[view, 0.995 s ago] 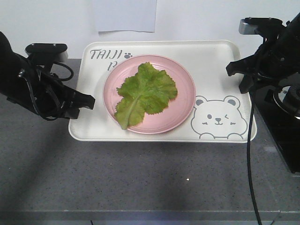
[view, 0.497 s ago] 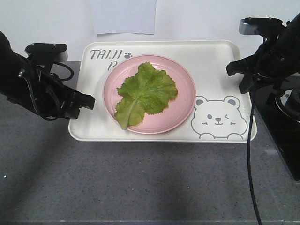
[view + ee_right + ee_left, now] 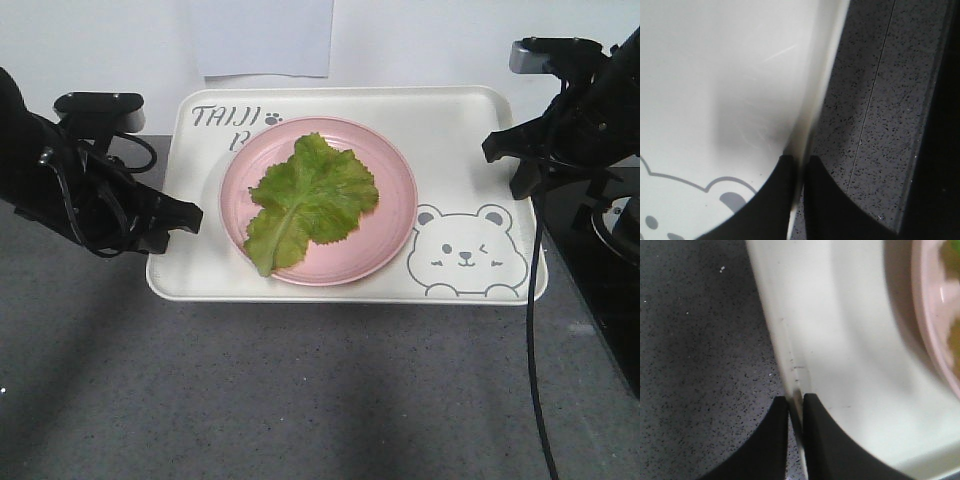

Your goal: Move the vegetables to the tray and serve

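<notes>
The vegetables, one ruffled green lettuce leaf (image 3: 310,200), lie on a round pink plate (image 3: 395,215) in the middle of the cream tray (image 3: 460,130) with its bear face. My left gripper (image 3: 190,218) is at the tray's left rim. In the left wrist view its jaws (image 3: 796,405) are shut on the tray rim (image 3: 785,340), with the plate's edge (image 3: 930,340) at the right. At the tray's right rim is my right gripper (image 3: 515,170). In the right wrist view it (image 3: 801,165) is pinched shut on that rim (image 3: 820,100).
The tray is over a grey speckled counter (image 3: 300,380). A black unit (image 3: 600,290) stands at the right, and a black cable (image 3: 530,350) hangs beside it. A white sheet (image 3: 265,30) is fixed to the wall behind.
Tray, plate, lettuce and both grippers keep their places in the view. The counter's front edge has slid down out of the frame, and the black unit at the right has shifted.
</notes>
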Available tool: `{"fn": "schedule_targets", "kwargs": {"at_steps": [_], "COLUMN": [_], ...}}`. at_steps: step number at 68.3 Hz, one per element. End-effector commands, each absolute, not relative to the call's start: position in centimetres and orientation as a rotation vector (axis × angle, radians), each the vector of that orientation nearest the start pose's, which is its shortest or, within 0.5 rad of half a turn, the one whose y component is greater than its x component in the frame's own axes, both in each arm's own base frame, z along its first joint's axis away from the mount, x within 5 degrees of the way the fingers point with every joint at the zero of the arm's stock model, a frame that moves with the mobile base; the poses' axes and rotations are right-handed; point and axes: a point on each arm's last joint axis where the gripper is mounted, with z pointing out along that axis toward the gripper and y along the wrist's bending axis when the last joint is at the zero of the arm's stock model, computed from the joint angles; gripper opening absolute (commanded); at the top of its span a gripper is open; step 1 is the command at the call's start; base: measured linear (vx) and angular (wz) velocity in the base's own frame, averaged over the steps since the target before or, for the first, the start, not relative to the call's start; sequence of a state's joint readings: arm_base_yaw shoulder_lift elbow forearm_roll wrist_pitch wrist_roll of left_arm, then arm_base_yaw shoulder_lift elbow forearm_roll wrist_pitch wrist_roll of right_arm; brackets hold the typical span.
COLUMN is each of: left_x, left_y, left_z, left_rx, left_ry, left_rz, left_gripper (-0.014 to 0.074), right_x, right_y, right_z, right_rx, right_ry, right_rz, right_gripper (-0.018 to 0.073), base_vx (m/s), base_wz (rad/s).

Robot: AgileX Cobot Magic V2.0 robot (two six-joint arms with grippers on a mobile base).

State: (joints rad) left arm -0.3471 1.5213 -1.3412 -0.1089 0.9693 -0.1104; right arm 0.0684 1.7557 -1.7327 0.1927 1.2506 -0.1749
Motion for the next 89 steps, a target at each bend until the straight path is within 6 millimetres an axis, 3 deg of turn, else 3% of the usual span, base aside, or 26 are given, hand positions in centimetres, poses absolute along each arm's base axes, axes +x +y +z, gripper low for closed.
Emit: {"fn": "schedule_targets", "kwargs": {"at_steps": [1, 89], "left_x": [29.39, 29.39], "left_y": [-12.62, -12.62], "left_z": [35.56, 35.56], "left_rx": [0.26, 0.26], "left_ry": [2.482, 2.482], "left_rz": [-0.417, -0.417], "left_gripper": [-0.0006, -0.0006], "right_x": [35.48, 35.48], "right_y": [5.14, 5.14], "right_z": [37.7, 37.7], "right_rx": [-0.364, -0.364], "right_ry": [2.647, 2.647], "right_rz": [0.333, 0.333], "right_gripper": [-0.0006, -0.0006], "base_vx": [0.03, 0.04], "base_wz": [0.0, 0.0]}}
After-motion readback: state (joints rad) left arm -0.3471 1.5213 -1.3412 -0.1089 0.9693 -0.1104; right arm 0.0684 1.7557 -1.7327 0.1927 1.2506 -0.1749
